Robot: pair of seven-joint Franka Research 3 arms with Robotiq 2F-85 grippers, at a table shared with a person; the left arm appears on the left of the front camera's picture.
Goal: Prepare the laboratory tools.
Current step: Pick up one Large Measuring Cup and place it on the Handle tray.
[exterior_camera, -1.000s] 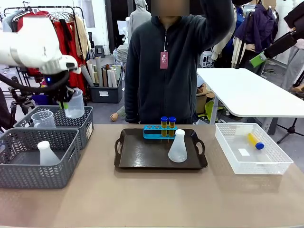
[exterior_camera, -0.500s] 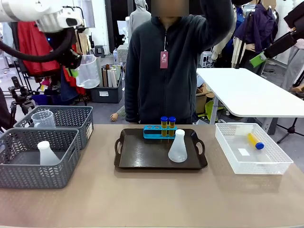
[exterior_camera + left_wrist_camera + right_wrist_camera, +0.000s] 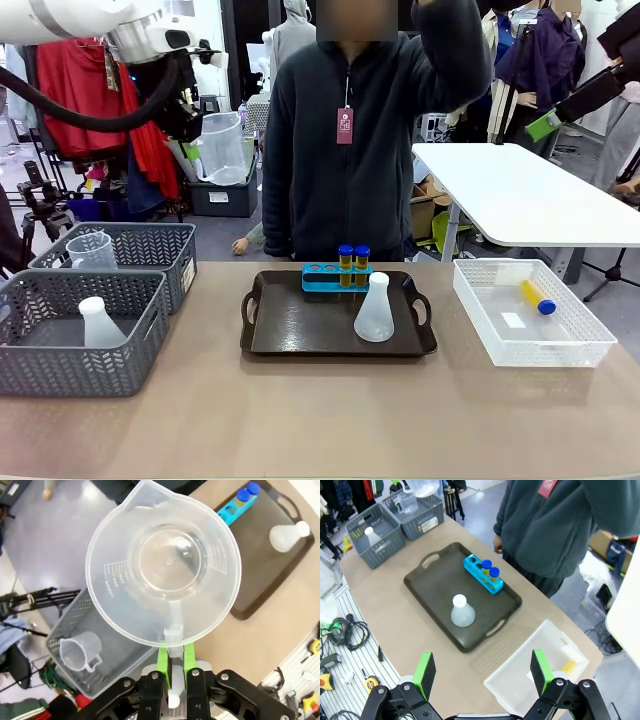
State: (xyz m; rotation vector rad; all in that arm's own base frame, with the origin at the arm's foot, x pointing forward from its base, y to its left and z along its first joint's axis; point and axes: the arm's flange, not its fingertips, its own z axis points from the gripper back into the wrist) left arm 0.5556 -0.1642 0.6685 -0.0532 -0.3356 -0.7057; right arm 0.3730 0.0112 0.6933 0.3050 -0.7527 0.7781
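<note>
Lifted rightward, beaker (image 3: 222,148) handle sits between left jaws.

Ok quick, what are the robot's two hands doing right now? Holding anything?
Left gripper: fingers shut on the handle of the clear beaker.
Right gripper: open, holding nothing.

Beaker (image 3: 222,148) held high.
Clear, graduated, it hangs by its handle in the left claw (image 3: 175,655); a white conical flask (image 3: 374,310) stands on the tray (image 3: 300,325), two blue-capped amber tubes (image 3: 353,260) upright in the rack (image 3: 322,276).
</note>
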